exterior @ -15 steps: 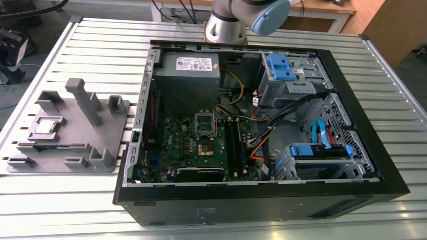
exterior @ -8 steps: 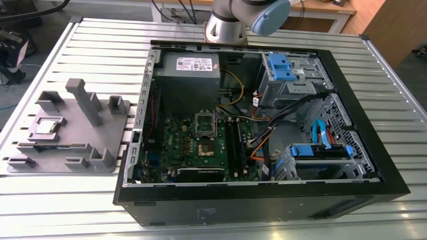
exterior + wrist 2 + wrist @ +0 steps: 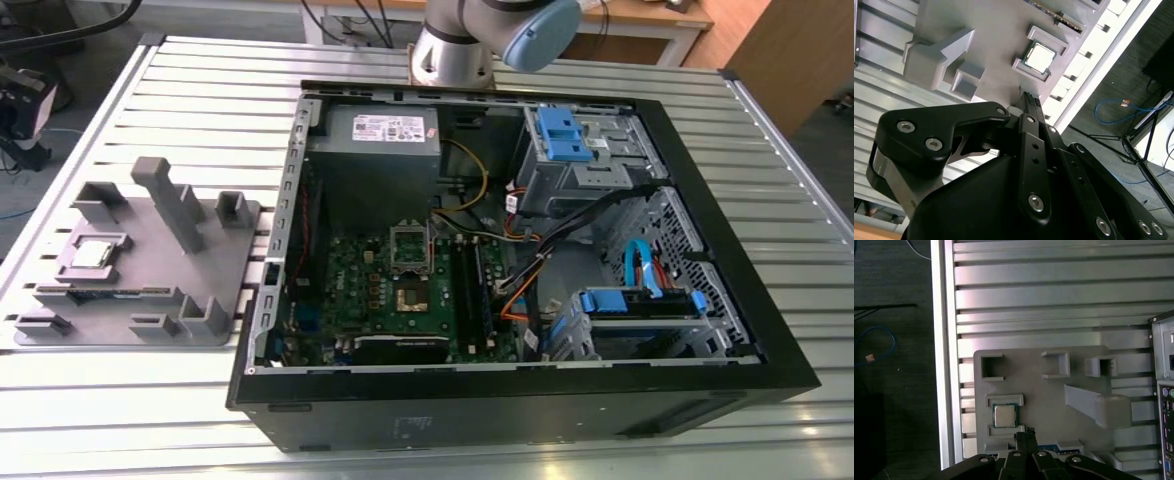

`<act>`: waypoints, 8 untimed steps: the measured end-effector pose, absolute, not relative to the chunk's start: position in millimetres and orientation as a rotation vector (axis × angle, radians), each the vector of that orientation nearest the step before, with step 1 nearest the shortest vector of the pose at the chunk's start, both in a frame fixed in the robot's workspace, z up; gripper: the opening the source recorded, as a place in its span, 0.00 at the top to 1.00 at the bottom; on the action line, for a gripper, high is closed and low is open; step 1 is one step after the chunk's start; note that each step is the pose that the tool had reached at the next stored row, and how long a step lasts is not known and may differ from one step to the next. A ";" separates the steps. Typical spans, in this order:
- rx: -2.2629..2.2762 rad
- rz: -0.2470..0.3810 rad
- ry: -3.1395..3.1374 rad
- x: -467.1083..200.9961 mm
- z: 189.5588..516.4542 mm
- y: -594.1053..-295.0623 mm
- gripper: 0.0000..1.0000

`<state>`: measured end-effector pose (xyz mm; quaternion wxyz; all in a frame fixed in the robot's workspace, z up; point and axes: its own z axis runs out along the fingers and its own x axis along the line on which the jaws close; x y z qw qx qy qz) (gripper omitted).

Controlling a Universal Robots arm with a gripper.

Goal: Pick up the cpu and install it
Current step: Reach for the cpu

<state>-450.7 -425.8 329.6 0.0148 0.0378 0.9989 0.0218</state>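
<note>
On the grey holder (image 3: 158, 300) lay the cpu (image 3: 90, 253), flat, silver top up, seated in a shallow pocket between 2 raised lips of that holder. I found no part of the pincer touching it. The holder sat on the slatted metal surface (image 3: 200, 100), and its tall posts stood well apart from the cpu's pocket. A long circuit strip (image 3: 100, 292) lay in a slot of the holder just beside that pocket.

From the second wrist view I saw the pincer (image 3: 1030, 98) hanging over the holder (image 3: 994, 30), narrow, its 2 tips pressed close with nothing between them. The cpu (image 3: 1040, 56) lay near those tips and apart from them. The first wrist view gave me the same reading: the pincer (image 3: 1025, 433) was over the holder (image 3: 1054, 405), with the cpu (image 3: 1003, 415) just beside the tips and still free in its pocket.

Beside the holder, toward the exterior view's right, stood the open computer case (image 3: 534, 405), with its green motherboard (image 3: 354, 300) lying flat inside. The arm (image 3: 461, 45) rose beyond the case, left of its centre, towards the holder's side.
</note>
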 end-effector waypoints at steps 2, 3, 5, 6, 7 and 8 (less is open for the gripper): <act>0.118 0.068 3.109 -450.8 327.7 -426.9 0.89; 0.118 0.068 3.109 -450.8 327.0 -427.3 0.89; 0.118 0.065 3.109 -450.8 325.4 -428.1 0.89; 0.118 0.065 3.109 -450.8 324.3 -428.5 0.89; 0.118 0.065 3.109 -450.8 323.3 -428.8 0.89; 0.118 0.064 3.109 -450.9 322.3 -429.1 0.89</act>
